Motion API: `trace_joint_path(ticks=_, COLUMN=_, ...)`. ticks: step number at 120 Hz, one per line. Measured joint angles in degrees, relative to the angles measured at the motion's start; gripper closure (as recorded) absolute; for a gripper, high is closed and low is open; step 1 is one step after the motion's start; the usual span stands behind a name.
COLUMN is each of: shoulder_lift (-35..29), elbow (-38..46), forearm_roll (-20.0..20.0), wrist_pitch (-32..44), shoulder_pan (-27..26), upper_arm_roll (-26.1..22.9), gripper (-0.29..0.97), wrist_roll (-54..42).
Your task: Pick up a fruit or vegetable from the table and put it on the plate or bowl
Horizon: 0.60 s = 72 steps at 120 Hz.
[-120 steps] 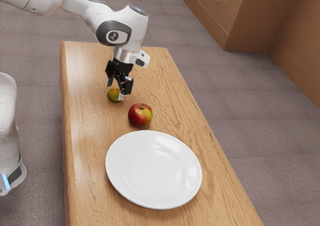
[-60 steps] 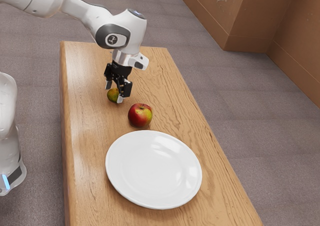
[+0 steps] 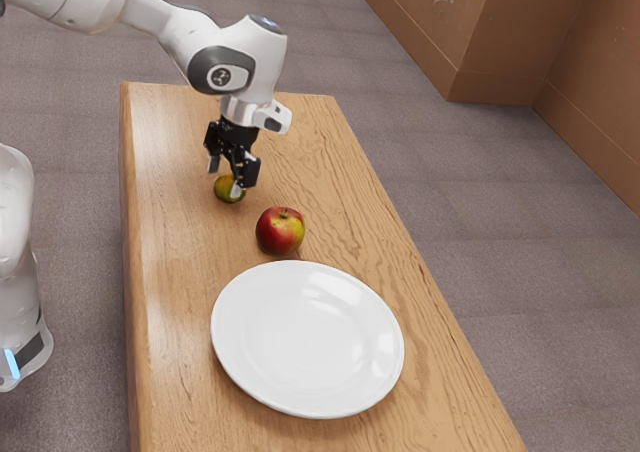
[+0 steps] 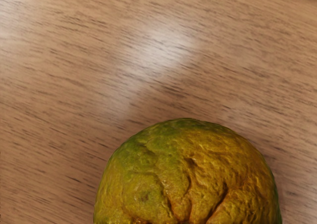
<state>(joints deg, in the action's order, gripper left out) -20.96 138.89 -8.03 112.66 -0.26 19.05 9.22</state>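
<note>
Claw [image 3: 231,177] shifted slightly over green-yellow citrus [image 3: 225,192] | jaws wide, astride it, not gripping | risk: off-centre closing rolls citrus along bench [image 3: 165,272], toward apple [image 3: 280,230]

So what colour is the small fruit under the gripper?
The fruit is mottled green and yellow-orange, clearest in the wrist view.

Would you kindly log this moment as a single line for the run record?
phase: pre-grasp | end effector: directly over green-yellow fruit | green-yellow fruit: on table | red apple: on table, near plate | plate: empty
</note>
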Motion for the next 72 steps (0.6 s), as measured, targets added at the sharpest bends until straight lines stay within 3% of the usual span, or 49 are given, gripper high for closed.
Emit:
trace_joint_path(ticks=13, shoulder_lift=0.31, elbow=-0.08, forearm_roll=-0.3, wrist_pitch=0.26, shoulder_pan=0.0, upper_arm_roll=0.02, gripper=0.25, wrist_roll=0.07)
trace_joint_path(ticks=72, shoulder_lift=1.28, elbow=-0.21, forearm_roll=-1.06, wrist_pitch=1.49, shoulder_pan=-0.01, upper_arm_roll=0.03, gripper=0.35, wrist_roll=0.72)
